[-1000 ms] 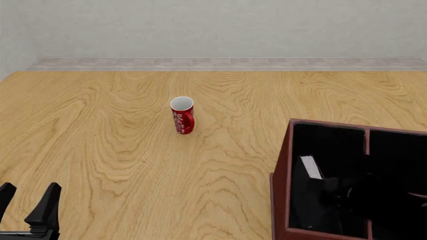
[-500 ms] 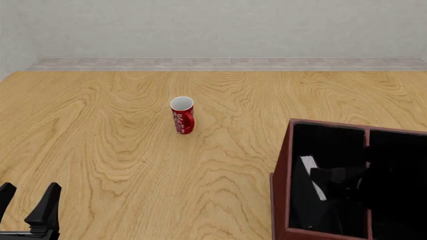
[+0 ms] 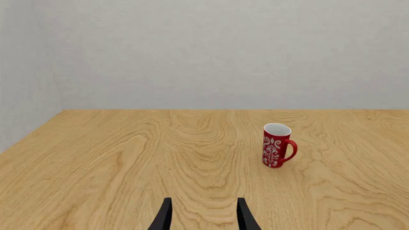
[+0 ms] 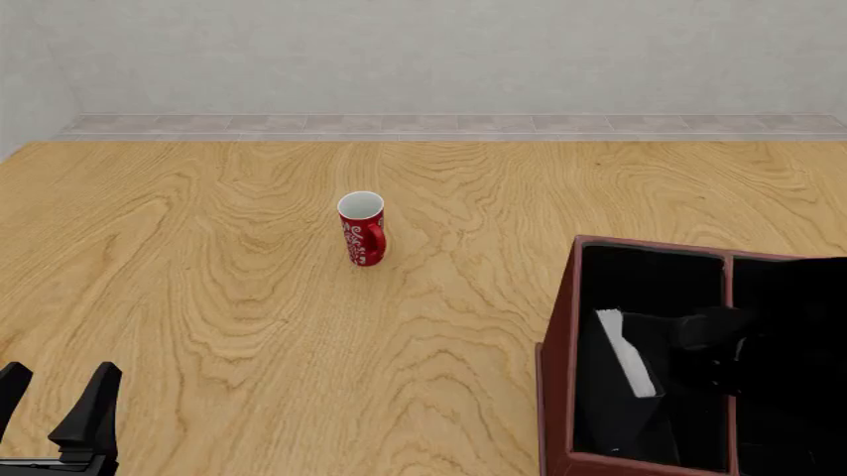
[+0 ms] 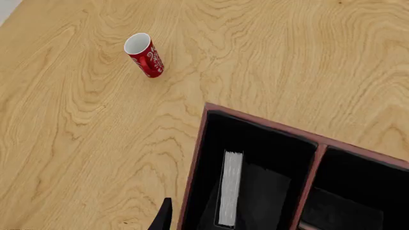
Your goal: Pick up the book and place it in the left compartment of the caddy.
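Note:
The black book, its white page edges [image 4: 626, 353] showing, lies tilted inside the left compartment [image 4: 649, 283] of the reddish-brown caddy [image 4: 557, 382]. It also shows in the right wrist view [image 5: 231, 189], resting in the same compartment [image 5: 268, 148]. My right gripper [image 4: 705, 335] is a dark shape above the caddy, up and to the right of the book, apart from it and empty. One of its fingers [image 5: 164, 219] shows beside the caddy's outer wall [image 5: 193, 163]. My left gripper [image 4: 54, 397] is open and empty at the near left edge.
A red mug with white pattern [image 4: 361, 229] stands upright mid-table, far from both grippers; it shows in the left wrist view [image 3: 277, 145] and right wrist view [image 5: 144, 55]. A divider [image 4: 729, 297] splits the caddy. A grey wall [image 4: 423, 59] bounds the far side.
My right gripper has risen up and to the right, away from the book. The book stays leaning in the left compartment. The left arm has not moved.

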`<state>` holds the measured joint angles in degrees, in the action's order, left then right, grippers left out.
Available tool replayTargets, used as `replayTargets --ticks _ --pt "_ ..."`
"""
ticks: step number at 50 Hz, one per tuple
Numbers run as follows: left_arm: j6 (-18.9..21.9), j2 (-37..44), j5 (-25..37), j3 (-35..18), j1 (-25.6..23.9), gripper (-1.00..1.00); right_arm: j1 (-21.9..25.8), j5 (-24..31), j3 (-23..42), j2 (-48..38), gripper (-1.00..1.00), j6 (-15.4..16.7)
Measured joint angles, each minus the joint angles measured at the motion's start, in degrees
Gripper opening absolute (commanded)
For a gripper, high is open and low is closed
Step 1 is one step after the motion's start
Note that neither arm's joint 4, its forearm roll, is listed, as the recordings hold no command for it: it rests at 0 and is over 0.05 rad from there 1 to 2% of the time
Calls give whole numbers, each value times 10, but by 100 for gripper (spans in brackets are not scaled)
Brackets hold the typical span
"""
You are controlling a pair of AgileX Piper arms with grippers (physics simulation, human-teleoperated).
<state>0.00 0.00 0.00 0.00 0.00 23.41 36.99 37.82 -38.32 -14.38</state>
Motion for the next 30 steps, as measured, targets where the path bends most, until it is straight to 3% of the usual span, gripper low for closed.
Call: replayTargets --ticks 30 --pt "0 0 0 0 0 100 23 37 75 44 100 69"
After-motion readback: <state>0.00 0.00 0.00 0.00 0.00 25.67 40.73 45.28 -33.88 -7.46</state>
